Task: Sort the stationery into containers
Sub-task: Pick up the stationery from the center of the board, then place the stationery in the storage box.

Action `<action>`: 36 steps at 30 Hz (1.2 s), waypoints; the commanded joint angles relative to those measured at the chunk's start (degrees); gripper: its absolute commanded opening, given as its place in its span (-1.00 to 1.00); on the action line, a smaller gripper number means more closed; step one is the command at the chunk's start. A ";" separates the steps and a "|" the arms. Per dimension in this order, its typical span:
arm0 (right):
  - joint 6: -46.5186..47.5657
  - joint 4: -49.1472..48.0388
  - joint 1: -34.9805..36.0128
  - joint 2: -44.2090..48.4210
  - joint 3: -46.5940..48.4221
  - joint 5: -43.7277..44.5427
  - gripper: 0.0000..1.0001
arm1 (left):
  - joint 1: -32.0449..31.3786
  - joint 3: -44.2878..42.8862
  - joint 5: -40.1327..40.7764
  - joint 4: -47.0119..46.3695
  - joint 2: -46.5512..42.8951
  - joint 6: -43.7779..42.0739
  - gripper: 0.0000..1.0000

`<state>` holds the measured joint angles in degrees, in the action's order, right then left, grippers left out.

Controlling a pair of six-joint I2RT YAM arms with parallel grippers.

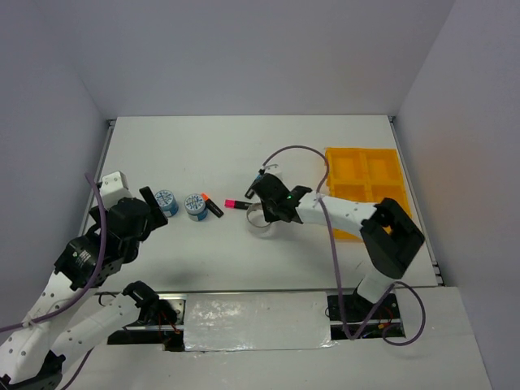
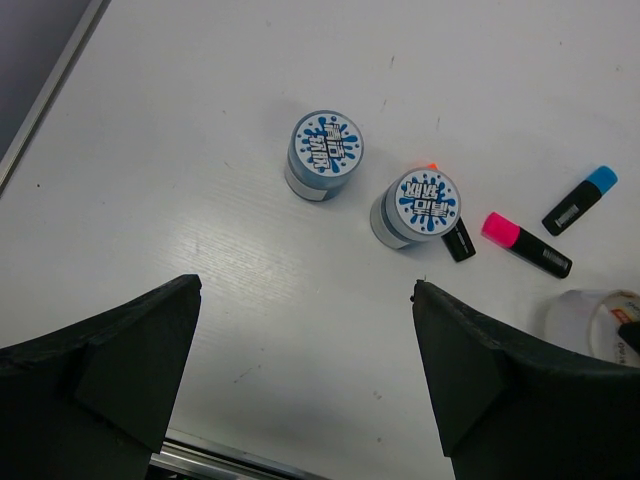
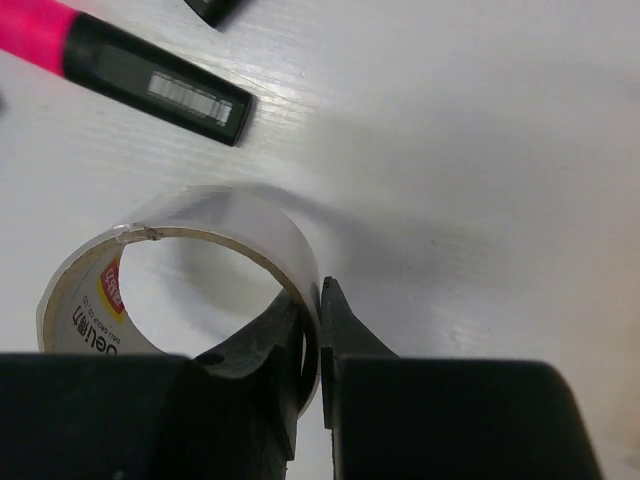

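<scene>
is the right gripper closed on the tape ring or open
Shut on it: in the right wrist view the right gripper pinches the wall of the tape ring, one finger inside, one outside.

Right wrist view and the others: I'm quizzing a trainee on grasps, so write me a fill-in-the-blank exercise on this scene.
The right gripper pinches the wall of the silvery transparent tape ring, one finger inside and one ____.
The left gripper hangs ____, holding nothing.
The bright yellow rectangular plastic tray lies on the ____ arm's side.
Missing: outside; open; right.
</scene>
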<state>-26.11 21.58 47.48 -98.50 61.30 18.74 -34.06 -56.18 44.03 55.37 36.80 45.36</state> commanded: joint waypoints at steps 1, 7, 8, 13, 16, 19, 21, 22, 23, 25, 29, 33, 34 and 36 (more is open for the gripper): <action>-0.35 1.96 -0.63 11.64 -0.04 2.43 -1.00 | -0.30 -0.33 0.27 -0.97 0.38 0.08 0.99; 1.94 3.29 -19.50 23.08 -1.79 0.15 -1.00 | -0.48 -0.24 0.18 -1.06 -0.14 -0.01 0.99; 1.42 3.20 -22.75 24.31 -1.62 1.11 -1.00 | -0.56 -0.24 0.18 -1.06 -0.23 -0.01 0.99; -2.45 -0.66 -40.33 24.94 -1.01 2.53 -1.00 | -0.92 -0.15 -0.08 -1.58 -0.76 -0.36 0.99; -4.65 -1.02 -43.78 19.43 3.45 4.54 -1.00 | -1.09 0.02 -0.61 -1.94 -0.50 -0.98 0.99; -3.60 0.12 -45.37 13.10 7.07 4.64 -1.00 | -1.44 -0.07 -0.96 -1.94 -0.06 -1.15 0.99; -2.99 0.39 -46.34 10.53 9.36 4.03 -1.00 | -1.79 -0.07 -1.14 -2.02 -0.06 -1.50 0.99; -2.29 0.39 -46.52 9.48 9.80 3.93 -1.00 | -1.97 0.02 -1.31 -2.46 -0.06 -1.68 0.99; -2.02 0.39 -46.87 7.64 10.68 3.59 -1.00 | -1.97 0.20 -1.84 -2.73 -0.14 -2.12 0.99; -0.88 0.04 -47.04 5.52 11.47 2.97 -1.00 | -2.06 0.28 -2.02 -2.99 -0.50 -2.38 0.99; -0.08 1.18 -47.04 3.40 13.76 4.19 -0.91 | -2.15 0.37 -2.28 -3.52 -0.59 -2.74 0.99; 0.35 0.04 -48.70 3.31 13.50 1.92 -0.05 | -2.50 0.55 -3.25 -4.05 0.03 -3.53 0.99; 0.27 0.21 -48.63 3.14 13.76 1.83 0.04 | -2.59 0.55 -3.34 -4.05 0.03 -3.53 0.99; 0.35 1.00 -48.71 2.79 14.11 1.91 0.19 | -2.76 0.46 -3.43 -4.05 0.21 -3.62 0.99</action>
<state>-26.30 23.35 -0.27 -95.85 72.36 20.71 -36.36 -55.86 41.17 53.43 36.67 43.35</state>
